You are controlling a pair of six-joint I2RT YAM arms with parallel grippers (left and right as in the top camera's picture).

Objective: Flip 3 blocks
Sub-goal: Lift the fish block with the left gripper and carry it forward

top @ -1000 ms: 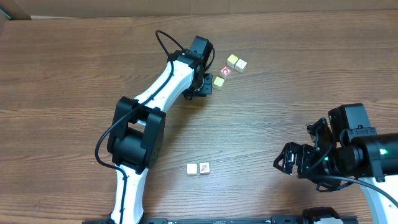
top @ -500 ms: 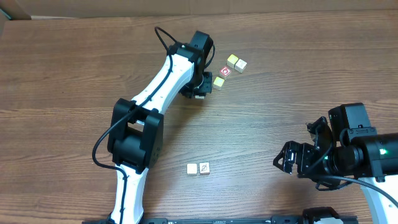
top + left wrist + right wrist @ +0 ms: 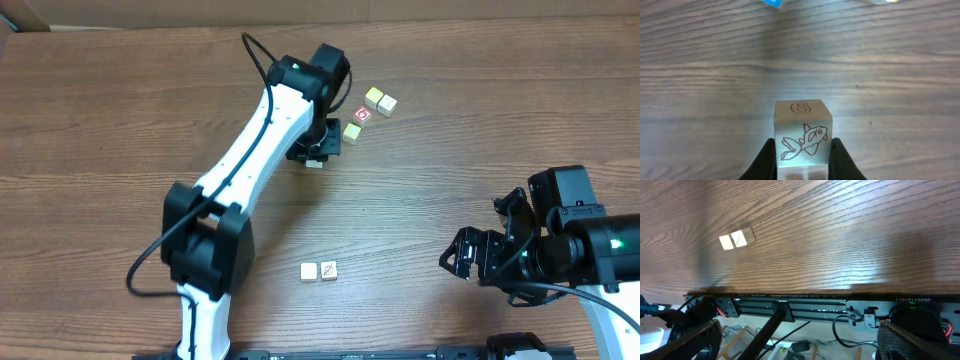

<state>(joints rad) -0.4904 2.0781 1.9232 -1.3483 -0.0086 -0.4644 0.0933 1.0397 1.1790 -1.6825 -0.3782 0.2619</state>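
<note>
Listing runs from the left side across.

Item, left gripper (image 3: 803,152): the arm is extended to the far middle of the table (image 3: 500,160). The jaws are closed on the held block (image 3: 802,125), with one finger pressed to each side face. A fish outline is shown on the face turned to the wrist camera, and a circled numeral on the face above it. The block is lifted clear of the wood.

Item, pale pair (image 3: 318,271): two cubes are set touching near the front edge, well apart from both arms. A reddish diagonal mark is carried on the right one.

Item, yellowish cube (image 3: 352,131): it is placed just beside the left gripper, on its right.

Item, red "O" cube (image 3: 362,115): it is placed just behind the yellowish cube and is not counted among the task's blocks.

Item, far pair (image 3: 380,101): two pale cubes are set touching, just beyond the red "O" cube.

Item, right gripper (image 3: 466,262): the jaws are spread wide with nothing between them, at the right front, well apart from every cube.

Step in hand, as judged: one flip, at the lift stage. Next move, as judged: a wrist roll is called for so that another face is brought uppermost. The block is then to be set flat, clear of the yellowish cube, and released. How many flips are already done cannot be read.
</note>
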